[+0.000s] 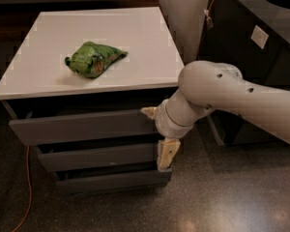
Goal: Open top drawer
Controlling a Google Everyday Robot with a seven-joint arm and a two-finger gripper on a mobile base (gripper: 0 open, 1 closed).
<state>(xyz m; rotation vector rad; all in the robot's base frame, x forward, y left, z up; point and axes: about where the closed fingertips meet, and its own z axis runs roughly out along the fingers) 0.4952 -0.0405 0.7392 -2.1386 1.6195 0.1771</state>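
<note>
Speckled dark flooring [208,207] runs under a low cabinet whose white surface [135,42] carries a crumpled green bag [94,59], lying up and back from the jaws and well apart from them. Below that surface sit three grey drawers stacked one under another. The top drawer [82,126] stretches away from the jaws toward the picture's left, its flat front panel ending right at them, and a dark gap shows between its upper edge and the white surface. The jaws, at the end of a thick pale arm [232,98] reaching in from the picture's right, sit at the right-hand end of the drawer fronts and are spread wide with nothing between them. The upper finger [149,112] points left along the top drawer's upper edge, while the lower finger [167,152] hangs downward in front of the middle drawer [96,156]. The bottom drawer [111,180] lies below the jaws. Behind the arm stands a dark unit [241,42] bearing a white wall plate [259,36]. An orange cable [26,187] trails on the floor, far across from the jaws.
</note>
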